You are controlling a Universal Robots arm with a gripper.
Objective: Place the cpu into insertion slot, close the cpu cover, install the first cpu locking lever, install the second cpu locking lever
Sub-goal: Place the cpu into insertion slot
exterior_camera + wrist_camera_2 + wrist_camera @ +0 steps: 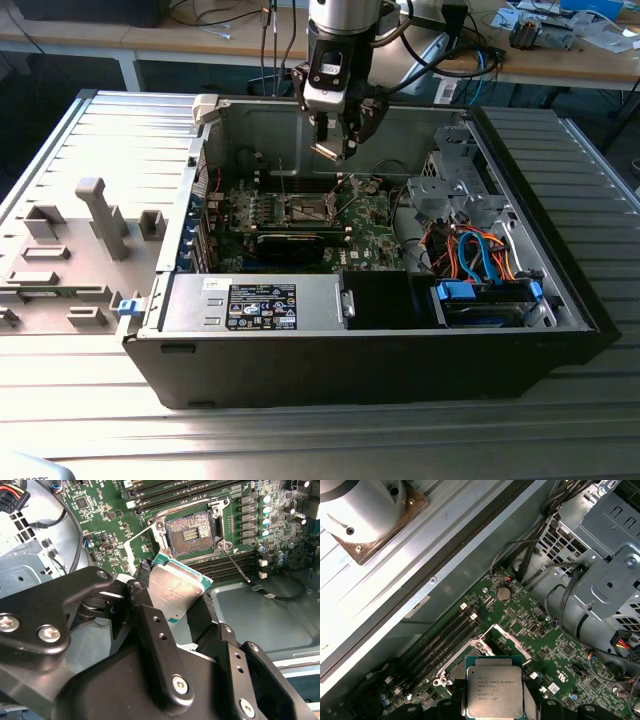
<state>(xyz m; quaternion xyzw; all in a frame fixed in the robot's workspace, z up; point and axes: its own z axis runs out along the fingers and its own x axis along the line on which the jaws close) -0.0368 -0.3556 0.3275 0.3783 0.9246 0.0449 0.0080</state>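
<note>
On the exterior view's left a grey panel (80, 240) with moulded blocks lies beside the open case (350, 370), out of the way. Inside, the power supply (270, 300) sits along the front wall. Behind it the green board (372, 232) lies flat, with the slot (305, 209) in its middle, uncovered and with nothing in it.

The gripper (332, 150) hangs over that area, well clear of the board. Its fingers (145, 570) pinch the cpu (175, 587) by two opposite edges, silvery top facing the wrist cameras.

The step in hand looks to be the placing. To go well, I judge, the cpu should come down flat and square to the recess, corners matched, in a straight descent with no sliding (the contact field in the slot looks fine and easily bent). It should be let go only once it sits inside the rim.

Two things stand close to that path. The cover (141, 544) stands open at one side of the slot, and a thin lever (237, 566) juts out from a corner of it. The fingers reach wider than the cpu and could graze either. The memory slots (175, 490) run just beside.

Further to the exterior view's right, the drive cage (470, 185) and the orange and blue cables (480, 255) lie well apart.
</note>
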